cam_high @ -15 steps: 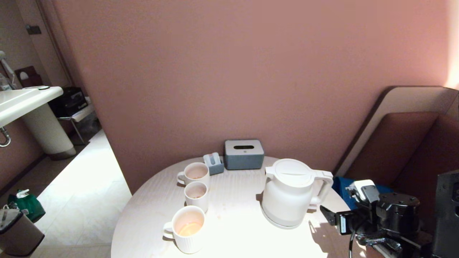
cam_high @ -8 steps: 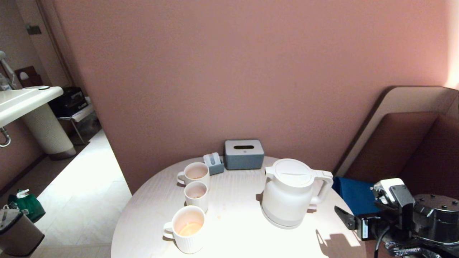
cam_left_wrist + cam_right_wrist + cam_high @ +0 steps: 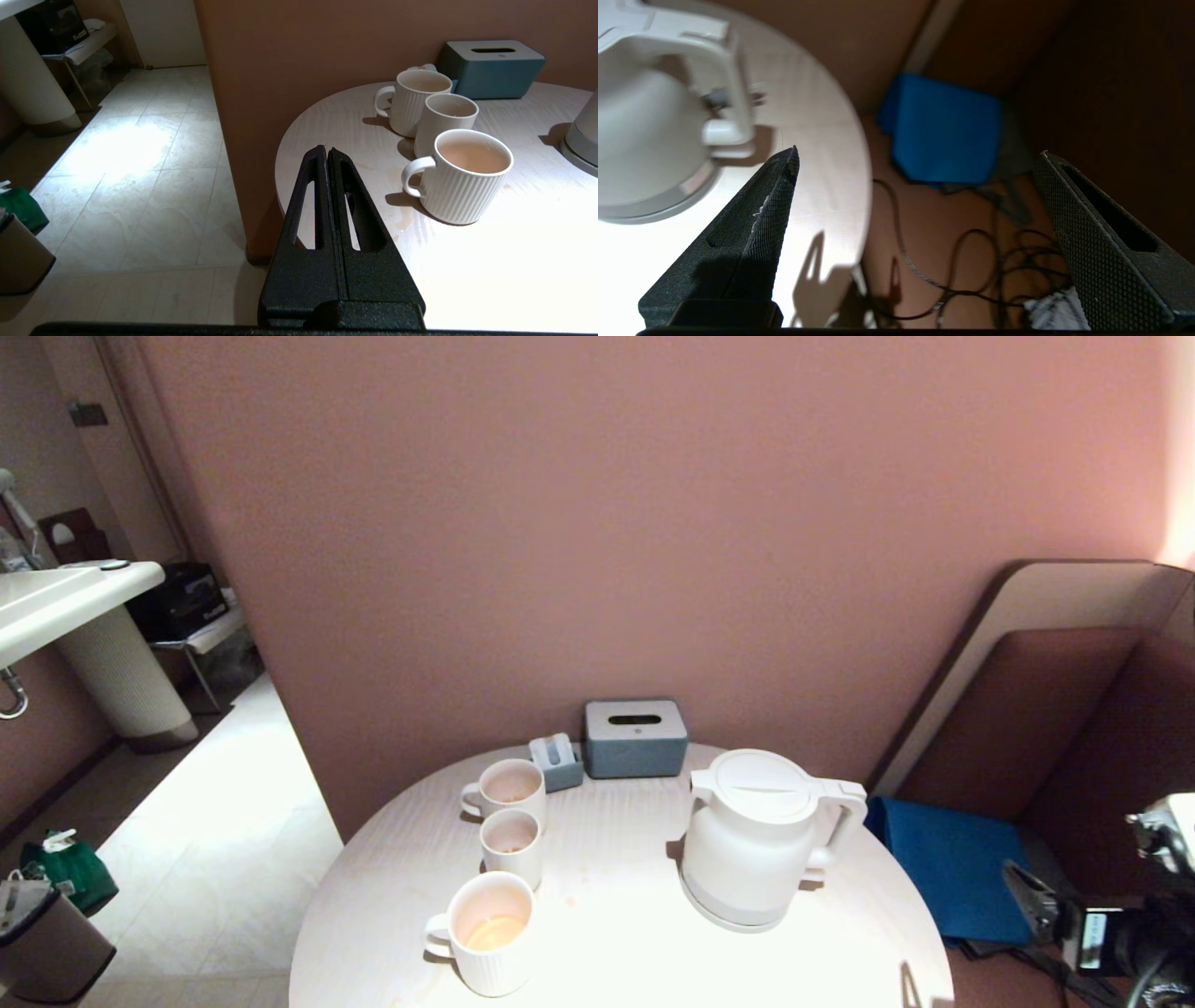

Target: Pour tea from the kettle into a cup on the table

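Head view, scanned from the robot's left to its right. Off the counter's left edge: left pincer (image 3: 327,156), seen only by its own wrist camera, fingers pressed flat together, holding nothing, hanging above the tiled floor (image 3: 140,186) just beside the rim. On the round, pale wood-grain counter (image 3: 616,943): three ribbed white mugs in a row. Nearest mug (image 3: 487,933) (image 3: 460,175) with tea (image 3: 495,931) (image 3: 473,157), pale amber, pooled inside. Middle mug (image 3: 512,845) (image 3: 446,122) touching or nearly touching it; far mug (image 3: 506,788) (image 3: 416,100) just behind. Past the mugs, against the pink wall: small grey-blue holder (image 3: 556,762), then grey-blue tissue box (image 3: 635,737) (image 3: 490,67). Right of centre: white kettle (image 3: 756,835) (image 3: 649,140), upright on its round base disc (image 3: 724,915), lid shut, spout toward the mugs, loop handle toward the right. Beyond the counter's right edge: blue cushion (image 3: 943,868) (image 3: 945,133), cables on the bench seat. Farthest right: right pincer (image 3: 1032,896) (image 3: 920,168), spread wide, empty, well apart from the kettle handle, off the counter.
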